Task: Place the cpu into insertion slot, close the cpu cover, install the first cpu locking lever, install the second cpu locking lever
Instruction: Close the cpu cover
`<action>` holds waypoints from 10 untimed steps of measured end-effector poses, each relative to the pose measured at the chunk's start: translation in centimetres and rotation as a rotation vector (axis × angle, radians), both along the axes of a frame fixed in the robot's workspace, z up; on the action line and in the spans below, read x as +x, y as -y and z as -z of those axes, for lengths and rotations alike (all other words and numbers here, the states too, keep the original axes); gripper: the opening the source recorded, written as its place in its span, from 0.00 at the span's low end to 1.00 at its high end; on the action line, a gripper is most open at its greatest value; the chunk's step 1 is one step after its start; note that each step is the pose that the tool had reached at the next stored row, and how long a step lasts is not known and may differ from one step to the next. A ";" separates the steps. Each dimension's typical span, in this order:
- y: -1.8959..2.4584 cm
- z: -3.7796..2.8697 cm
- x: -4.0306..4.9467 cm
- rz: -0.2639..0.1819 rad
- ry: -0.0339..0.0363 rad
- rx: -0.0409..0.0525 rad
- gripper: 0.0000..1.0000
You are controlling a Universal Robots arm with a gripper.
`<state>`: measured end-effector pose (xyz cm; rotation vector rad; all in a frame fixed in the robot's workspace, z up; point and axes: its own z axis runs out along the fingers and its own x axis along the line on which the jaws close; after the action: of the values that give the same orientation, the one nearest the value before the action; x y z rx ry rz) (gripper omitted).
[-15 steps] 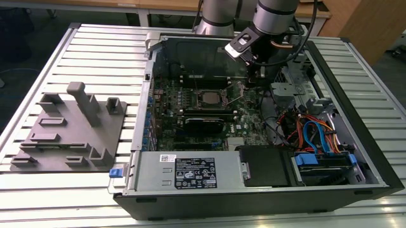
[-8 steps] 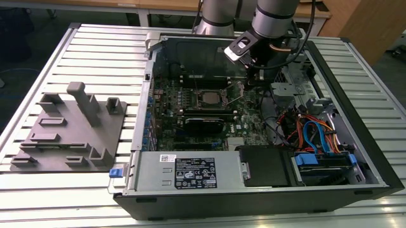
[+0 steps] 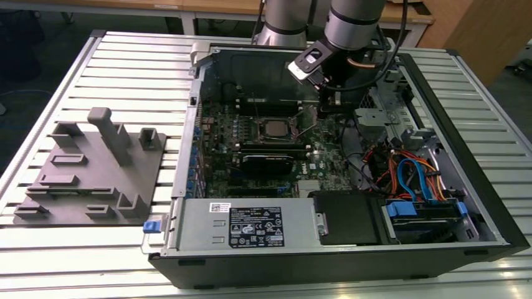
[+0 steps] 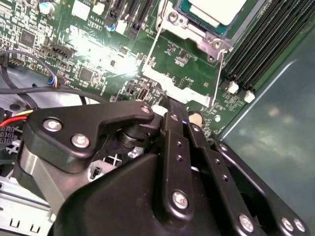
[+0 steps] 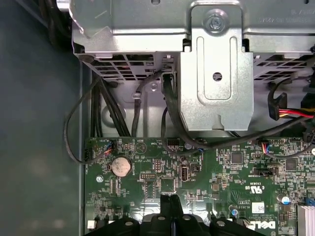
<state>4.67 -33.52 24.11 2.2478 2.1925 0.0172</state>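
Gripper (image 4: pixel 173 104) sits low over the board, just to the exterior view's right of the socket at frame centre, probably placed to close the cpu cover. Fingers (image 5: pixel 166 209) are together, nothing visibly clamped, tips right at the cpu cover's free edge. Beyond them, cpu cover (image 4: pixel 197 37) looks swung open beside the cpu (image 4: pixel 216 10), which is seated in the insertion slot (image 3: pixel 256 124).

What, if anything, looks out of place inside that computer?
Nothing looks broken or spilled. In the second wrist view, the cpu sits in the insertion slot uncovered: the cpu cover, a thin silver frame, is swung open beside it rather than lying over it. The gripper is at its free edge.
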 end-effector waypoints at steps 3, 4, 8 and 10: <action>0.00 0.00 -0.15 0.000 0.0000 -0.0001 0.10; 0.00 0.00 -0.16 0.000 0.0000 -0.0001 0.10; 0.00 0.00 -0.17 0.000 0.0000 -0.0001 0.10; 0.00 0.00 -0.29 0.000 -0.0001 -0.0001 0.10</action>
<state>4.38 -33.52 24.12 2.2479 2.1924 0.0171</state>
